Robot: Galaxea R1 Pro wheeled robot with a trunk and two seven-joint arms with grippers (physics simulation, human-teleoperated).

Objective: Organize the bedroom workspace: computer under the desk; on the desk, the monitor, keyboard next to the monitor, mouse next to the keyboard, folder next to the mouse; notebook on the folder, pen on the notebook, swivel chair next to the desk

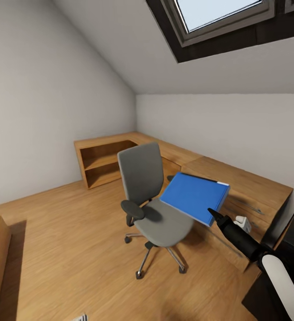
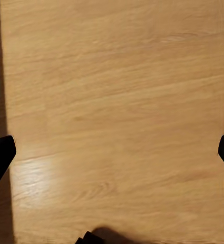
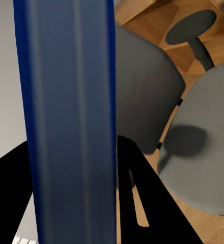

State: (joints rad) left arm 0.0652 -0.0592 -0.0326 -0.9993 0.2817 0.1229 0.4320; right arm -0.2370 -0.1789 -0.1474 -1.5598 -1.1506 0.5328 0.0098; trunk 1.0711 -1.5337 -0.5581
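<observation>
A: Right gripper (image 1: 214,216) is clamped on the folder (image 1: 194,196), held in the air over the chair (image 1: 158,207).

B: Left gripper (image 2: 112,152) hangs spread above the floor (image 2: 117,91). Next, I'd say, carry the folder to the desk.

The right arm (image 1: 271,263), white at the forearm and black toward the wrist, reaches forward and up toward the folder (image 1: 195,197). The right gripper (image 3: 74,193) is clamped on the folder's edge, one black finger (image 3: 142,198) on each side. The left gripper (image 2: 112,152) points down at the floor, fingertips apparently spread wide.
</observation>
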